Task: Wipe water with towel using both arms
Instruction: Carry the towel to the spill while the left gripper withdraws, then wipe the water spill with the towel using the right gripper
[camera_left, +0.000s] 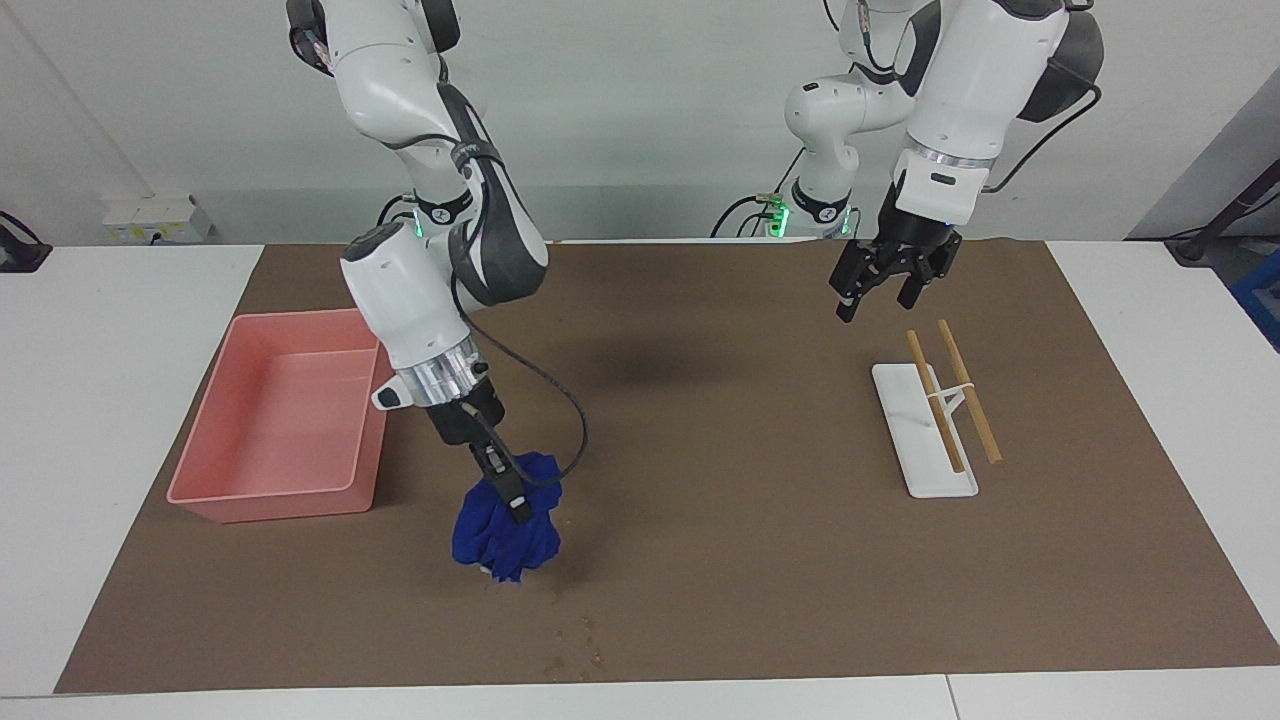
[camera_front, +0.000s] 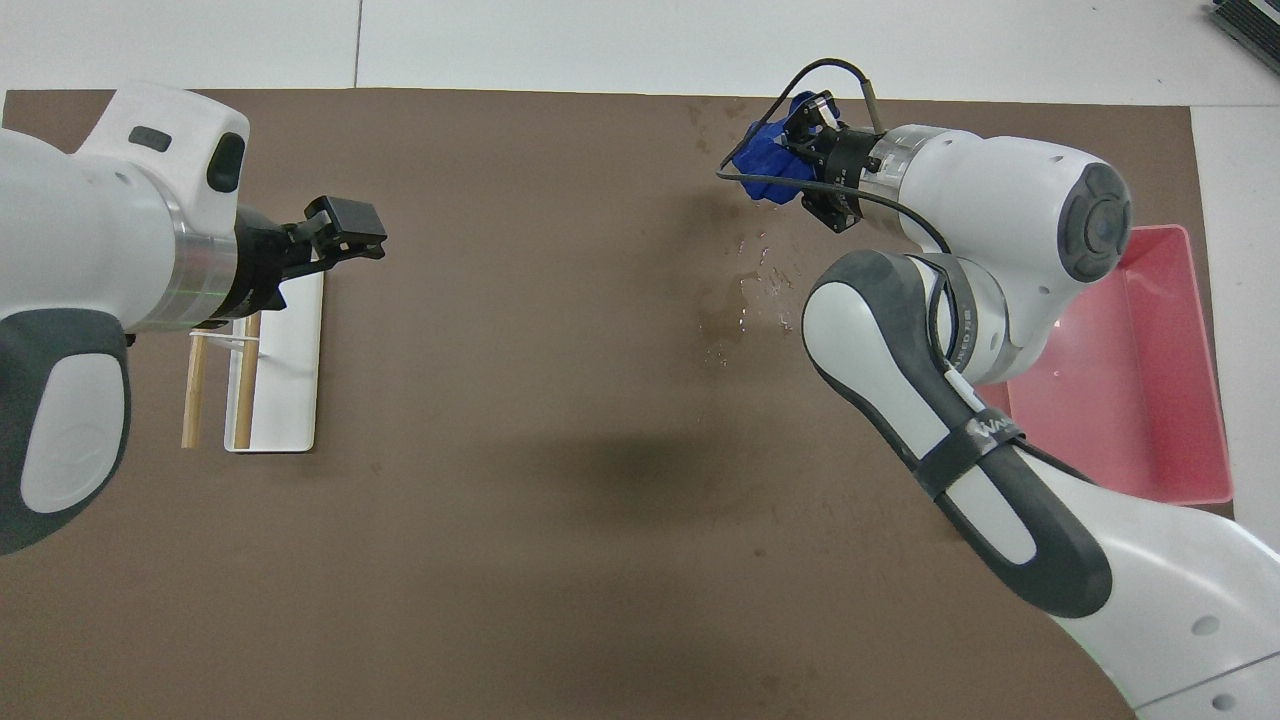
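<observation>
Towel hangs bunched in right tool above the mat.

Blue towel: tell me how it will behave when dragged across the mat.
The towel hangs bunched from the right gripper, so it is probably floppy and light. Dragged over the water, it would likely fold and trail rather than slide flat.

right gripper tips: buried in towel | water: faint specks, extent unclear
</observation>
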